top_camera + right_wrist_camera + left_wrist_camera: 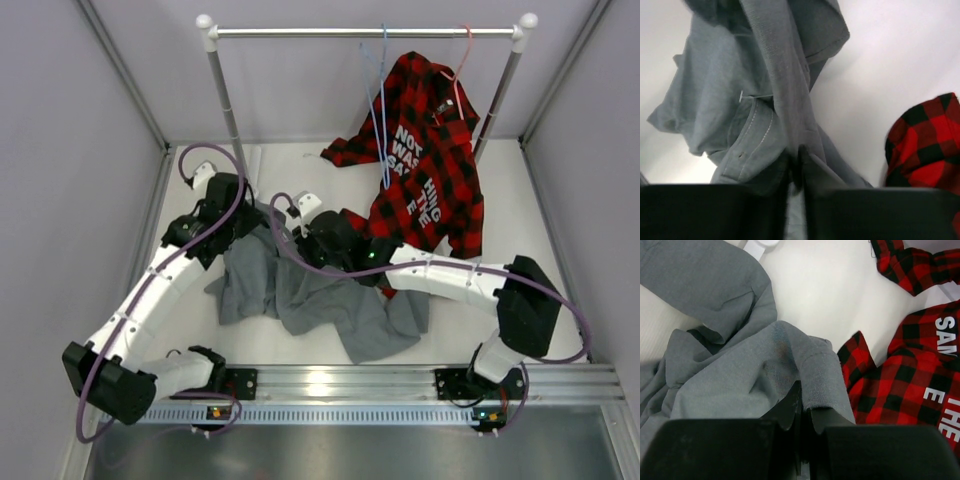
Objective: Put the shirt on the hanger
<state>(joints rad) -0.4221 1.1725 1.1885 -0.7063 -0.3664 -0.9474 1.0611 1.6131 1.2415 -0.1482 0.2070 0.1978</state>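
Note:
The grey shirt [310, 290] lies crumpled on the table between the two arms. My left gripper [232, 200] is shut on a fold of the shirt [740, 375] at its far left edge. My right gripper [318, 232] is shut on the shirt [775, 100] near its collar and button placket. The light-blue hanger [378, 100] hangs by its hook from the rail, beyond and to the right of both grippers, with nothing on it.
A red-and-black plaid shirt [430, 170] hangs on a pink hanger [462, 55] from the rail [365, 32] and drapes onto the table beside the grey shirt. The rack's posts [225, 100] stand at the back. Grey walls close in on both sides.

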